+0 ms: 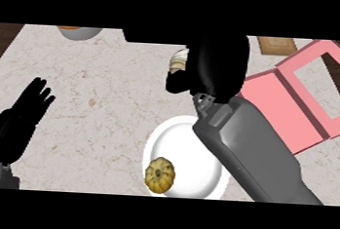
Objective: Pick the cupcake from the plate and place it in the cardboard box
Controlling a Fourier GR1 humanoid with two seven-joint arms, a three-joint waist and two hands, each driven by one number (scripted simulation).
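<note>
From the head view, the right hand (211, 65) is up over the speckled table (101, 98), past the top of the white plate (193, 137). Its black fingers curl around the cupcake (178, 60). Only a small pale, striped bit of the cupcake peeks out on the hand's left side. The grey forearm (257, 150) crosses over the right part of the plate. A yellow ridged gourd (160, 175) lies on the plate near its lower left rim. The pink cardboard box (303, 94) sits to the right with its lid open, near the hand. The left hand (21, 113) rests open at the left edge, fingers up. A bowl (80, 32) shows at the top edge.
</note>
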